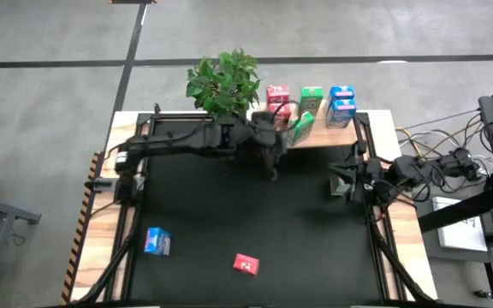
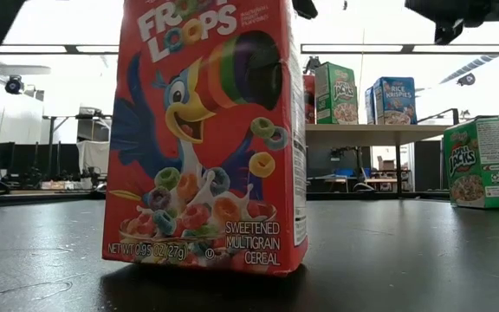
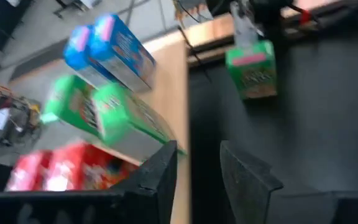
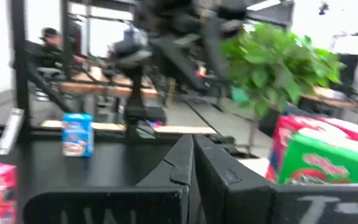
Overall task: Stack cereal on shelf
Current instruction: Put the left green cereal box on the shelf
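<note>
Altogether, the high view shows two pink-red cardboard cereal boxes (image 1: 277,97), green ones (image 1: 311,98) and two blue ones (image 1: 341,104) on the pale wooden shelf plank (image 1: 332,135), beside a leafy plant (image 1: 224,81). One green box (image 1: 301,127) leans at the shelf's near edge by the left gripper (image 1: 274,162), fingers (image 3: 160,171) apart, empty. On the black tabletop (image 1: 255,214), well away from the shelf, lie one blue box (image 1: 157,242) and one pink-red box (image 1: 246,264). The right gripper (image 1: 339,180) waits, fingers together. The low and right wrist views show distant desks.

Cereal box colours on a black worktop (image 1: 255,222)

Red Froot Loops box (image 2: 204,139) with blue toucan and rainbow rings; green Apple Jacks box (image 2: 480,163); blue Rice Krispies box (image 2: 394,100); pale wood shelf (image 1: 362,137); green leafy plant (image 1: 222,81).
</note>
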You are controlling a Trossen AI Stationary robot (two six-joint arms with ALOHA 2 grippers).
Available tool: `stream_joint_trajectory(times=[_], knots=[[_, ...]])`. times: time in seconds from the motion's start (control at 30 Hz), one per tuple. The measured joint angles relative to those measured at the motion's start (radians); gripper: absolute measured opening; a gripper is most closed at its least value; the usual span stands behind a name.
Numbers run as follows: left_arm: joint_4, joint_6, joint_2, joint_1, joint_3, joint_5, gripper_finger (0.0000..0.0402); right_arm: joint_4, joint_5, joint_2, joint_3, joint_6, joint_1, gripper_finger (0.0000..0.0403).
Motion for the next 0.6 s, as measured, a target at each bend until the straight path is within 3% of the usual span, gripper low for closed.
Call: stream_joint_trajectory(times=[0.13,0.37,0.6], knots=[[0.102,-0.027,-0.146,-0.026,-0.248,0.0,0.0088,0.0,0.036,0.035,0.0,0.021,0.0,0.0009],[0.487,-0.024,-0.44,-0.067,-0.703,0.0,0.0073,0.043,0.165,0.101,0.013,0.106,-0.014,0.0009],[0.701,-0.021,-0.637,-0.073,-0.991,-0.001,0.0072,0.047,0.165,0.211,0.137,0.133,-0.08,0.0009]])
